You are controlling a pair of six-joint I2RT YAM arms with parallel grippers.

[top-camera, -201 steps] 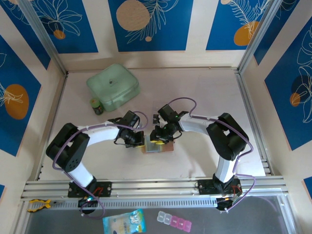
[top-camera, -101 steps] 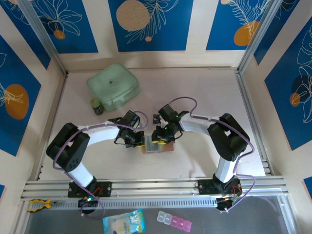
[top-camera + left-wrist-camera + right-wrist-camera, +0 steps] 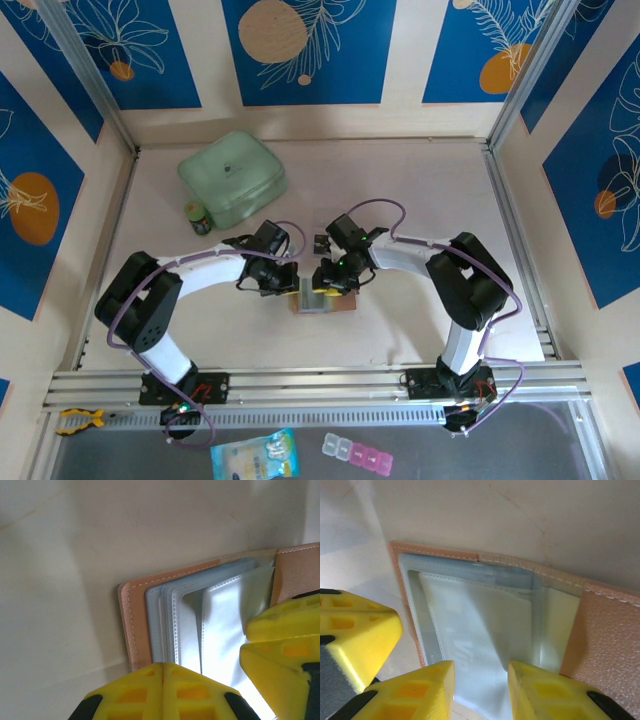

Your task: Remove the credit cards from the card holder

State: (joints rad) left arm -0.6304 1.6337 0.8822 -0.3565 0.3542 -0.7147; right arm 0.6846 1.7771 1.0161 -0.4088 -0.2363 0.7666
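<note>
The card holder [image 3: 325, 302] lies open on the table between both arms, tan leather outside [image 3: 136, 625] with clear grey sleeves [image 3: 220, 620] fanned inside. My left gripper [image 3: 163, 667] is shut with nothing in it, its tips at the holder's left edge [image 3: 290, 283]. My right gripper [image 3: 480, 680] stands open just over the sleeves [image 3: 485, 625], one fingertip [image 3: 427, 685] on each side of a clear pocket; in the top view it is at the holder's middle [image 3: 322, 285]. The credit cards are hidden.
A mint-green zip case [image 3: 232, 178] sits at the back left with a small dark jar [image 3: 197, 217] beside it. A small black piece [image 3: 321, 243] lies behind the right wrist. Metal rails [image 3: 320, 380] run along the near edge.
My left wrist has shifted slightly away. The right gripper and the holder stay where they were.
</note>
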